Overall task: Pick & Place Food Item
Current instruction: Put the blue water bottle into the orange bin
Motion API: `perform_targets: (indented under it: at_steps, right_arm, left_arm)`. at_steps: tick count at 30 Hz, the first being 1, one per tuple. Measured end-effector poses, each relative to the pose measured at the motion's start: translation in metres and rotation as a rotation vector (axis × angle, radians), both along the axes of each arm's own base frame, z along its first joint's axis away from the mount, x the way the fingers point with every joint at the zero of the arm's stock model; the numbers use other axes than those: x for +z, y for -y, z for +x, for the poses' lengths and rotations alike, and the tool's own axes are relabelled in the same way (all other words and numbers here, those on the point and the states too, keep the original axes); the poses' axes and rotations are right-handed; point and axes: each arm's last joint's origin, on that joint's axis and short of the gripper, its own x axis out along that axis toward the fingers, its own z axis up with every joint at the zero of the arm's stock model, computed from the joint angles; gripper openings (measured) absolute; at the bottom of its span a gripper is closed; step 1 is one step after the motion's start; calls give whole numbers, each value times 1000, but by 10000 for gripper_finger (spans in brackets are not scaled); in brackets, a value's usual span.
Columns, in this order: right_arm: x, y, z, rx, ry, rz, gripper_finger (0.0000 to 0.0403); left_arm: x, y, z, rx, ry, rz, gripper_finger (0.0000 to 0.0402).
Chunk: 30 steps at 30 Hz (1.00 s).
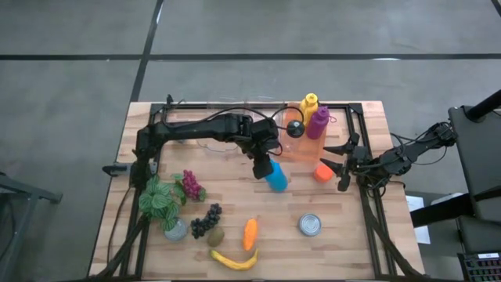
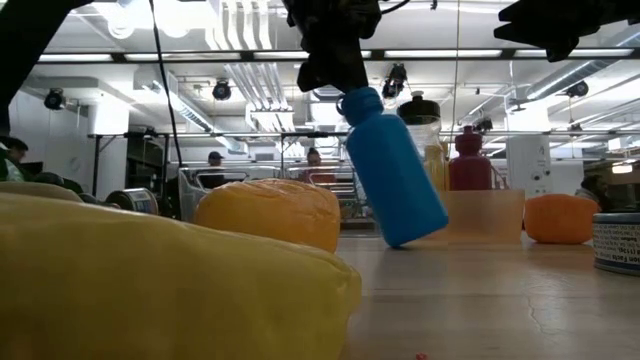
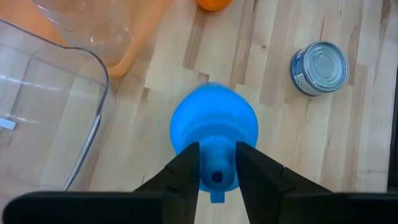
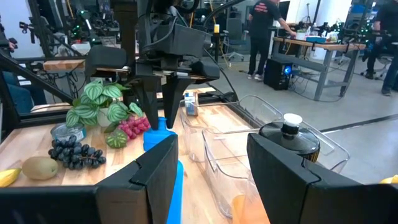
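A blue bottle (image 1: 275, 176) stands tilted on the wooden table (image 1: 352, 235) near its middle, its bottom edge (image 2: 402, 240) on the wood and its cap end leaning toward the left arm. My left gripper (image 3: 217, 173) is above it, shut on its cap. My right gripper (image 1: 338, 166) hovers level at the table's right side, open, with nothing between its fingers (image 4: 158, 168). Food items lie toward the near edge: a carrot (image 1: 250, 233), a banana (image 1: 235, 260), a kiwi (image 1: 216, 236), dark grapes (image 1: 206, 220), red grapes (image 1: 191, 186), and an orange (image 1: 322, 173) by the right gripper. My left gripper pinches the bottle's blue cap (image 3: 217, 163) between its two fingers (image 3: 186, 171), one on either side. The fingers come slanting down from above and from the table's far left. The bottle hangs tilted below them, its bottom edge resting on the table.
An orange tray (image 1: 301, 150) with yellow, purple and black-capped bottles stands just behind the blue bottle, beside clear plastic tubs (image 3: 56, 93). A tin can (image 1: 311, 225) sits near the right front, a potted plant (image 1: 162, 202) at the left. Bare wood lies between can and carrot.
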Motion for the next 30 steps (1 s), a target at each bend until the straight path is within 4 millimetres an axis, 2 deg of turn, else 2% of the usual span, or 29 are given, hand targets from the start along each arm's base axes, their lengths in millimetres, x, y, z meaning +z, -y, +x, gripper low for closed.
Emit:
perform_targets:
  at_steps: [11,16,22,27,30]
  right_arm:
    - [0,0,0,0,0,0,190]
    - [0,0,0,0,1,1,190]
    - [0,0,0,0,1,0,190]
    - [0,0,0,0,0,0,190]
    - [0,0,0,0,1,1,190]
  left_arm:
    - [0,0,1,0,9,1,108]
    - [-2,-2,-2,2,-31,-2,84]
    - [24,-7,-19,38,3,26,72]
    - [24,-3,-19,41,2,52,74]
    - [23,-2,-20,46,-3,60,90]
